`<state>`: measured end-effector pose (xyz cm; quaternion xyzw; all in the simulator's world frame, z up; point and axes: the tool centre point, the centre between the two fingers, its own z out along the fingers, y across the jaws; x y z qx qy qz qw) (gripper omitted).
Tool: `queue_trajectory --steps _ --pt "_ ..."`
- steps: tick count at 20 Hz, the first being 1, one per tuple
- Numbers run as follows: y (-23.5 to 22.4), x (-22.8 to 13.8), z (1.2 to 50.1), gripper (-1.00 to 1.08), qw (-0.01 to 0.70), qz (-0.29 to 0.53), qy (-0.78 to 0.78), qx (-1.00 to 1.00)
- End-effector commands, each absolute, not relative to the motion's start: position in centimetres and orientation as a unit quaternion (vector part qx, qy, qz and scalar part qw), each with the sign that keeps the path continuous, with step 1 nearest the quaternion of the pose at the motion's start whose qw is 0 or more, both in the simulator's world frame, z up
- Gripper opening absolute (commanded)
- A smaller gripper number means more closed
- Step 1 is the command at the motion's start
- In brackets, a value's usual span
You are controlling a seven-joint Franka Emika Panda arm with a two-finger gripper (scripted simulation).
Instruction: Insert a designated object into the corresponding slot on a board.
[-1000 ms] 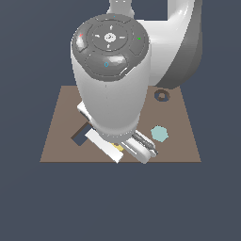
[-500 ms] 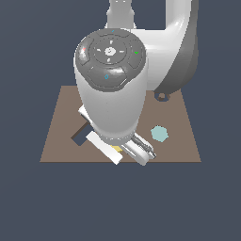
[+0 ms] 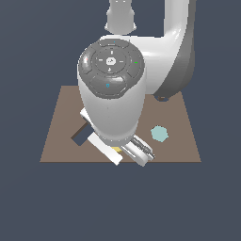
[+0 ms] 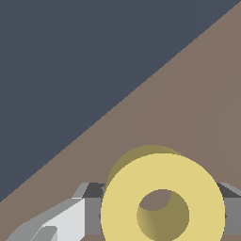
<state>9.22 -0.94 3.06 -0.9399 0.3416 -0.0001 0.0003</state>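
Note:
The yellow ring (image 4: 162,188) is at the bottom of the wrist view, sitting between the grey fingers (image 4: 89,207) of my gripper (image 4: 162,214), which is shut on it. In the exterior view only a sliver of the ring (image 3: 115,149) shows under the hand, near the brown board's (image 3: 59,117) front edge. My gripper (image 3: 123,151) is low over that edge, mostly covered by the arm. The slot (image 3: 162,98) is at the board's far side on the exterior view's right; just a dark trace of it peeks out below the arm.
A pale teal hexagon (image 3: 159,133) lies on the board to the exterior view's right of the gripper. A dark rectangular cutout (image 3: 80,136) sits to its left. The bulky arm (image 3: 113,94) hides the board's middle.
The arm's upper body has swung lower and now covers most of the slot. The gripper with the ring has hardly shifted at the board's front edge.

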Motion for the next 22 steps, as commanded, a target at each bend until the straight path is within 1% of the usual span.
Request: queue_trajectory --steps 1,12,22 --pt "-1.0 9.2 3.0 -1.0 0.0 0.0 0.342 -0.94" --pt "-0.4 9.3 3.1 -1.0 0.0 0.0 0.324 -0.946" --pt "3.2 9.2 3.2 -1.0 0.0 0.0 0.217 -0.976"
